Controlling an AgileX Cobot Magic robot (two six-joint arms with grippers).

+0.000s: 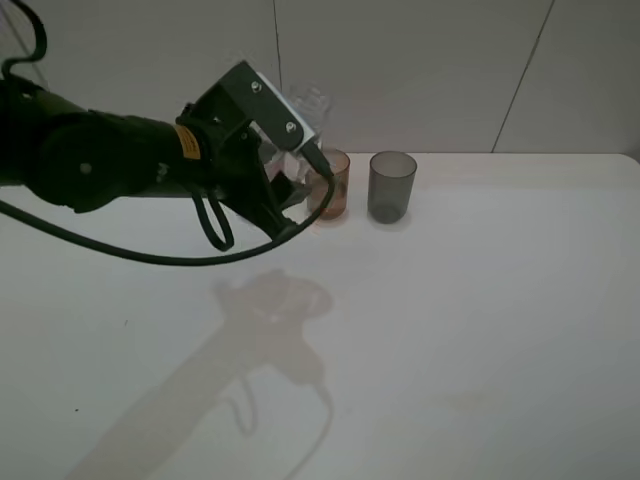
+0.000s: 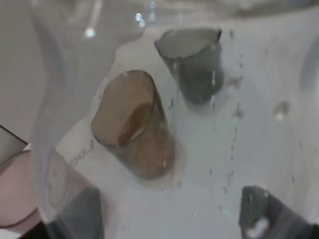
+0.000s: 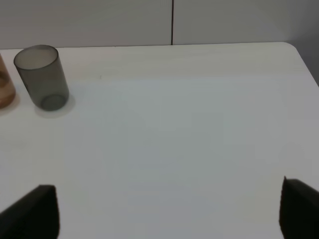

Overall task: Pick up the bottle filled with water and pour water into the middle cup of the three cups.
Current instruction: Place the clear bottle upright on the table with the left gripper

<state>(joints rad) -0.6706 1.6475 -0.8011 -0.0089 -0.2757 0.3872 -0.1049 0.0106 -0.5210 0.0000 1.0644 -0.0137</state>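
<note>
Holding the bottle point(image 1: 308, 103) tilted over the middle cup point(image 1: 333, 186)

Gripped by the left gripper point(image 2: 167, 219), closed tight on the clear body – raised off the table point(image 1: 450, 330), close above the amber middle cup, next to the grey cup point(image 1: 391, 186). Only partly seen at the edge – the pink cup point(image 2: 15, 184). On the other side, the right gripper point(image 3: 167, 211), wide open, with nothing in it.

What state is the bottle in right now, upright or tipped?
Tipped, it seems: the left gripper holds the bottle raised and slanted near the amber cup. Whether water is flowing, cannot tell.
</note>
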